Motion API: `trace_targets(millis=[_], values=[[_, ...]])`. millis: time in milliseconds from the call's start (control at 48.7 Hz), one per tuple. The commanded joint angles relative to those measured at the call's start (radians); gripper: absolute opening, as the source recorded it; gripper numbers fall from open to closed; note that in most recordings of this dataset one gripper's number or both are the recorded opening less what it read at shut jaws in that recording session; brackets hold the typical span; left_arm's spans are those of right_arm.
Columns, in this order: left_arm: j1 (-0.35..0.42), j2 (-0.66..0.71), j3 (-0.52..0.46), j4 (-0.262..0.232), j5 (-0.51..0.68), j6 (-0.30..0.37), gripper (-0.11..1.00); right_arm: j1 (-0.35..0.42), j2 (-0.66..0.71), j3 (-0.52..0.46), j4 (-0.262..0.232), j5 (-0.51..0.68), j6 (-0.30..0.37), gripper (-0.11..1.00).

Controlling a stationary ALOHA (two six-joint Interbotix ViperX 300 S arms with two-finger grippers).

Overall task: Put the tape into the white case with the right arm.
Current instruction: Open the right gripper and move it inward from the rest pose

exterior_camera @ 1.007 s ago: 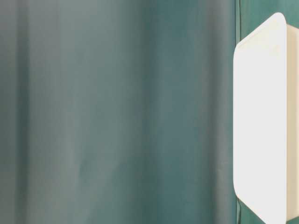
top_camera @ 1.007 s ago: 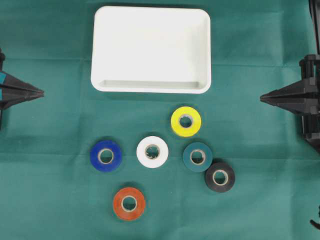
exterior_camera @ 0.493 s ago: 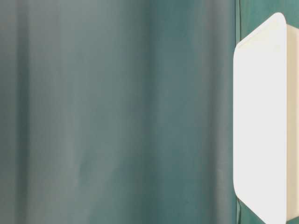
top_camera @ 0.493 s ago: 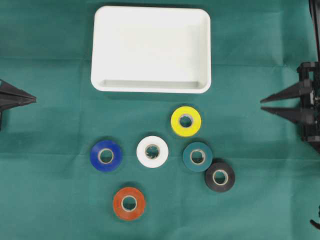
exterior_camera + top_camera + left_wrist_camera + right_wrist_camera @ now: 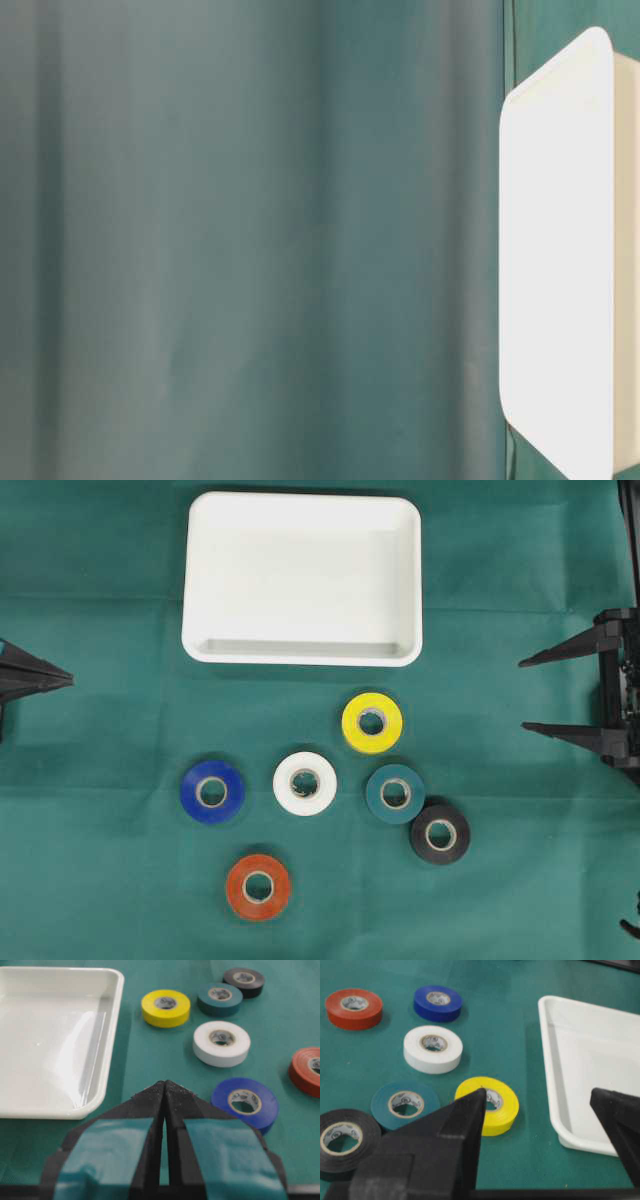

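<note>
The white case [image 5: 300, 580] lies empty at the back middle of the green cloth; its side also shows in the table-level view [image 5: 560, 250]. Several tape rolls lie flat in front of it: yellow [image 5: 372, 722], white [image 5: 305, 783], blue [image 5: 212, 792], teal [image 5: 395, 794], black [image 5: 439, 834] and red [image 5: 258, 886]. My right gripper [image 5: 522, 695] hovers at the right edge, open wide and empty. In its wrist view [image 5: 537, 1092] the yellow roll [image 5: 495, 1110] sits just beyond its left finger. At the left edge, my left gripper [image 5: 68, 678] is shut on nothing [image 5: 165, 1083].
The green cloth [image 5: 520, 880] covers the whole table. The rolls lie close together, with the teal and black ones nearly touching. The case's near rim [image 5: 555, 1090] lies right of the yellow roll in the right wrist view.
My right gripper has gone from shut to wide open and come down a little. The left gripper has drawn back slightly to the left. The rolls and the case have not moved.
</note>
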Motion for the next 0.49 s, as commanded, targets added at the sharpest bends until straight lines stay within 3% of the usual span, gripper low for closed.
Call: trace_targets(millis=[0, 473], values=[[0.002, 0.015, -0.011, -0.002, -0.005, -0.002, 0.00, 0.015, 0.008, -0.012, -0.003, 0.002, 0.000, 0.80], [0.002, 0.017, -0.009, -0.002, -0.005, -0.002, 0.00, 0.184, 0.015, -0.012, -0.006, 0.064, 0.002, 0.79]])
